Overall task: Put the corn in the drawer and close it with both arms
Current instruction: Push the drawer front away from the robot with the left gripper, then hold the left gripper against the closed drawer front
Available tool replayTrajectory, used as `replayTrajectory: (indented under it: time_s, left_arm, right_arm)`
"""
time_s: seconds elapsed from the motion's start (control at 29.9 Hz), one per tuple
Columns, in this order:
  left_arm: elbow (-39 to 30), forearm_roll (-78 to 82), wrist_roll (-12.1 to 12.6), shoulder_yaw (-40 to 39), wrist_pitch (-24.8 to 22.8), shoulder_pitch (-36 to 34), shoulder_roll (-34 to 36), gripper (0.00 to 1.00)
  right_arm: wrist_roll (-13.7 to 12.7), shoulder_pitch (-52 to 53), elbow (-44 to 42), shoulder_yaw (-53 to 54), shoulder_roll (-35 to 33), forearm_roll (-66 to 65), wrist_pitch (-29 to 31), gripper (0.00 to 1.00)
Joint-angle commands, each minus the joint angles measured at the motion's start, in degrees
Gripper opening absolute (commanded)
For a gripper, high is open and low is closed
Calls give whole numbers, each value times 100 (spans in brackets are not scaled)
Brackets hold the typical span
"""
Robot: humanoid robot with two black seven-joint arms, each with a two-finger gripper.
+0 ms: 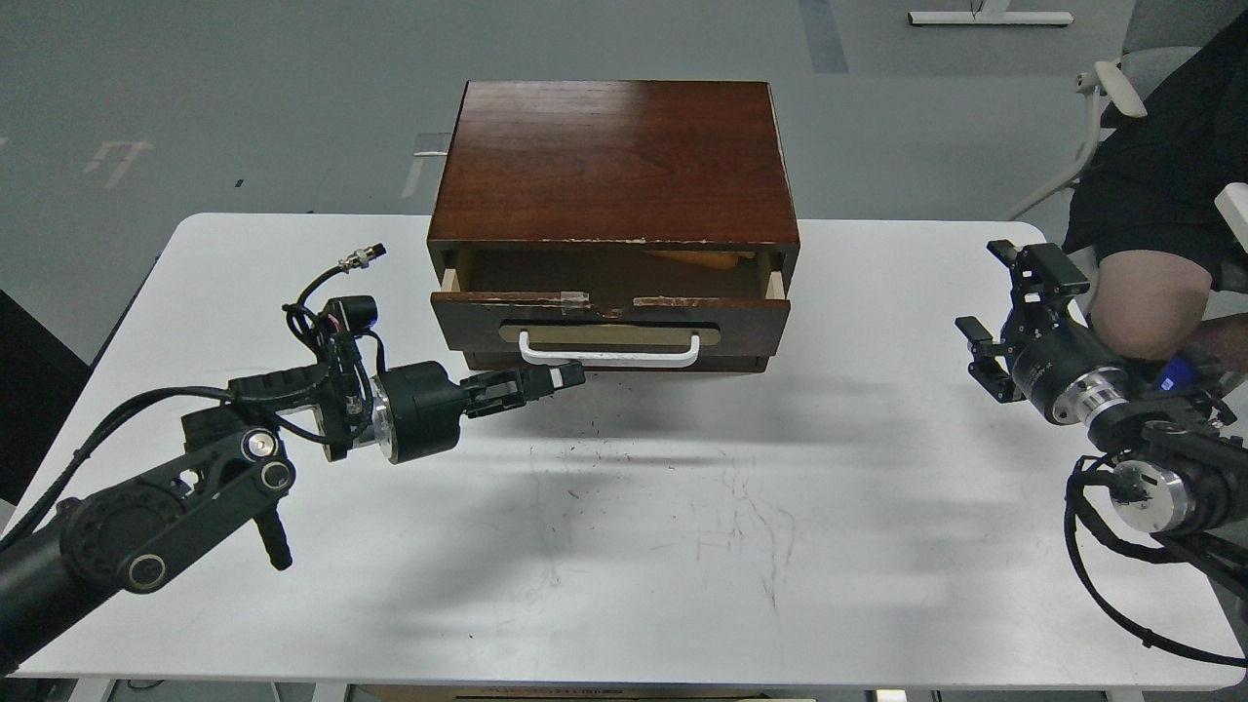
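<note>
The dark reddish-brown drawer with its white bar handle stands a small way out of the wooden cabinet. Only a thin sliver of the yellow corn shows inside, at the back right; the rest is hidden under the cabinet top. My left gripper is shut and its tips touch the drawer front just below the left part of the handle. My right gripper is open and empty, held above the table's right edge, far from the drawer.
The cabinet stands at the back middle of the white table. A seated person and a chair are beyond the table's right edge, close to my right arm.
</note>
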Motion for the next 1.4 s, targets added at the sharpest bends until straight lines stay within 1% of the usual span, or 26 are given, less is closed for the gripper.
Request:
replayTrajectory:
  time_s: [0.0, 0.13, 0.27, 0.33, 0.57, 0.97, 1.37]
  left_arm:
    - [49, 1, -1, 3, 38, 2, -12, 0]
    - [180, 1, -1, 12, 188, 2, -82, 0]
    - [233, 1, 8, 3, 214, -7, -135, 0]
    - [303, 1, 8, 3, 354, -7, -170, 0]
    - [427, -8, 43, 3, 539, -51, -320, 0]
    - [620, -131, 96, 3, 566, -192, -355, 0]
    - [708, -131, 96, 3, 566, -253, -452, 0]
  right_arm:
    - [0, -16, 0, 8, -2, 0, 0, 100]
    - [0, -33, 0, 8, -2, 0, 0, 100]
    - [0, -51, 0, 25, -2, 0, 0, 100]
    - [0, -51, 0, 17, -2, 0, -9, 100]
    - [0, -60, 0, 8, -2, 0, -18, 100]
    - [0, -139, 0, 34, -2, 0, -27, 100]
    - [0, -191, 0, 52, -10, 0, -27, 100]
